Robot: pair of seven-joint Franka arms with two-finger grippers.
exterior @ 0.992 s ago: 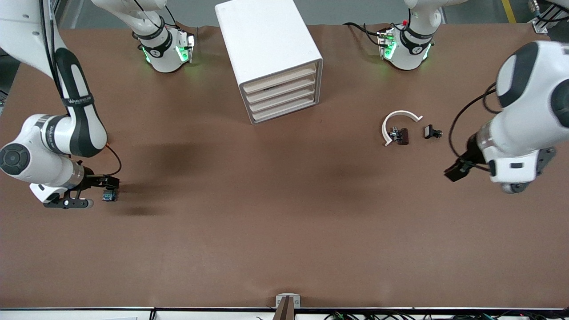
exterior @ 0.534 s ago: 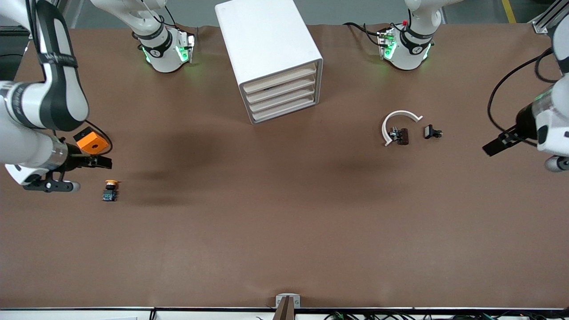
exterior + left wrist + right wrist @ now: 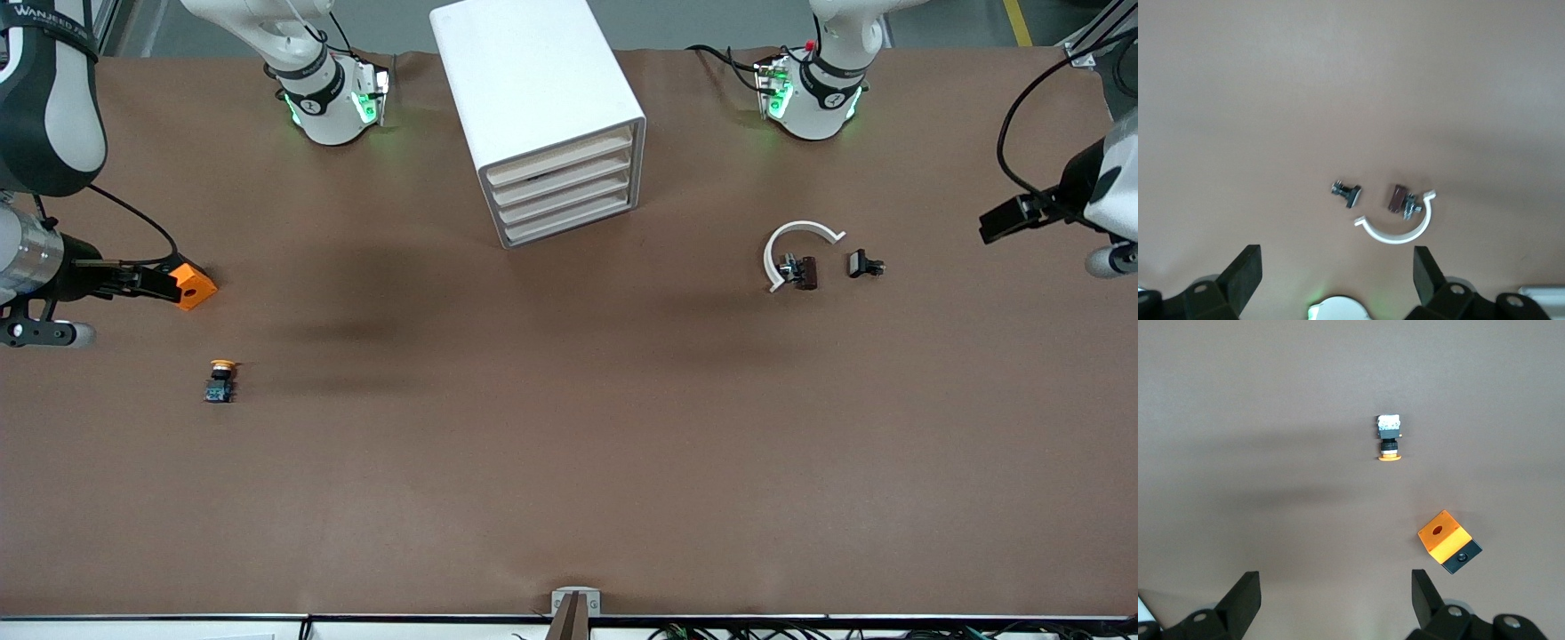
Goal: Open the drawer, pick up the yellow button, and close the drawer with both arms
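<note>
1. The right pincer [image 3: 164, 284] sits at the left edge of the front view, up in the air over the worktop [image 3: 569, 462]. Its fingers are spread and hold nothing; in the right wrist view [image 3: 1335, 600] the two black tips stand wide apart.
2. Its tip overlaps the orange square block [image 3: 194, 284] in the front view. The right wrist view shows the block [image 3: 1448, 540] lying free on the worktop, clear of the fingers.
3. The button [image 3: 220, 380] lies on its side in the lower left part of the front view, nearer to the camera than the block. Nothing touches it. In the right wrist view it [image 3: 1389, 440] lies near the upper middle of the frame, orange cap toward the pincer.
4. The left pincer [image 3: 1009, 218] hangs at the right edge of the front view, spread and empty [image 3: 1338, 280].
5. Toward the middle of the front view from it lie a white curved piece [image 3: 794, 244] and two small black clips [image 3: 805, 272], [image 3: 862, 264].
6. The cabinet [image 3: 533, 107] stands at the top centre. All four drawers look pushed in, the drawer [image 3: 560, 158] included.
</note>
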